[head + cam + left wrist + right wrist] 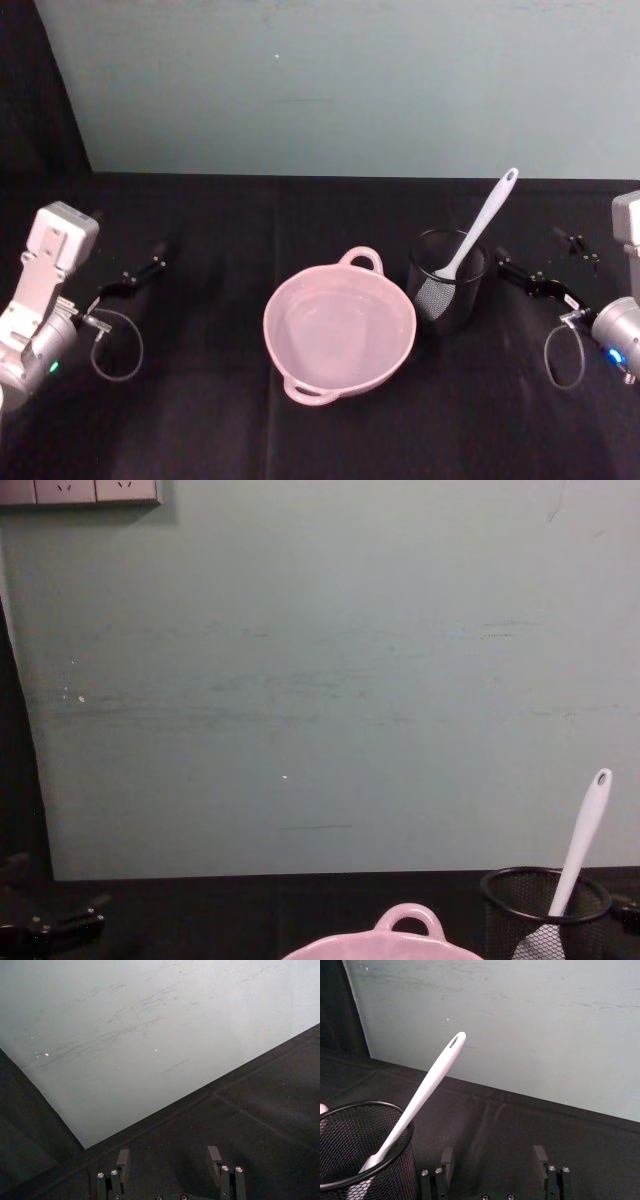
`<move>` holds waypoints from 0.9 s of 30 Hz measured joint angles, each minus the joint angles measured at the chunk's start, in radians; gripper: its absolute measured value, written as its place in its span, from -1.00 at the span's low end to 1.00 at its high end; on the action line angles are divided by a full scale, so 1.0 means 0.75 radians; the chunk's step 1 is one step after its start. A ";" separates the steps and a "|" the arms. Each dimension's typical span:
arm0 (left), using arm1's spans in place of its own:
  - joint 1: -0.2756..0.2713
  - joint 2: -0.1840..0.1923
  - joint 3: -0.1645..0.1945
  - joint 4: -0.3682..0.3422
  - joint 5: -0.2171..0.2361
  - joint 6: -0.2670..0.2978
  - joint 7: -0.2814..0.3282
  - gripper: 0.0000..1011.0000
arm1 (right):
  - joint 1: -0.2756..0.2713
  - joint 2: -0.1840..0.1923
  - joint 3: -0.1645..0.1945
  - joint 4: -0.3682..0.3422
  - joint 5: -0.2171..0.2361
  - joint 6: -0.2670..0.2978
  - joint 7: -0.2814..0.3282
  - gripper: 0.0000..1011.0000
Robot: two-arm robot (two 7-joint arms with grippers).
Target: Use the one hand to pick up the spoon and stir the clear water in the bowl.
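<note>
Right gripper open, empty. White plastic spoon ahead-left in mesh cup: likely light, stiff, slippery; grip upper handle.

L arm is parked at the left edge, silver wrist low, cable looped beside it; left gripper is extended fwd, fingers seen spread apart, nothing held. R arm is mirrored at the right edge; right gripper is extended fwd, fingers likewise parted and empty.
</note>
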 joint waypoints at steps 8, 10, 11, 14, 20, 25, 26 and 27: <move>0.000 0.000 0.000 0.000 0.000 0.000 0.000 0.99 | 0.000 0.001 -0.001 -0.001 0.001 0.000 0.000 0.98; 0.000 0.000 0.000 0.000 0.000 0.000 0.000 0.99 | 0.000 0.001 -0.001 -0.001 0.001 0.000 0.000 0.98; 0.000 0.000 0.000 0.000 0.000 0.000 0.000 0.99 | 0.000 0.001 -0.001 -0.001 0.001 0.000 0.000 0.98; 0.000 0.000 0.000 0.000 0.000 0.000 0.000 0.99 | 0.000 0.002 -0.001 -0.001 0.001 0.000 0.000 0.98; 0.000 0.000 0.000 0.000 0.000 0.000 0.000 0.99 | 0.000 0.002 -0.001 -0.001 0.001 0.000 -0.001 0.98; 0.000 0.000 0.000 0.000 0.000 0.000 0.000 0.99 | 0.000 0.002 -0.001 -0.001 0.001 0.000 -0.001 0.98; 0.000 0.000 0.000 0.000 0.000 0.000 0.000 0.99 | 0.000 0.002 -0.001 -0.001 0.001 0.000 -0.001 0.98; 0.000 0.000 0.000 0.000 0.000 0.000 0.000 0.99 | 0.000 0.002 -0.001 -0.001 0.001 0.000 -0.001 0.98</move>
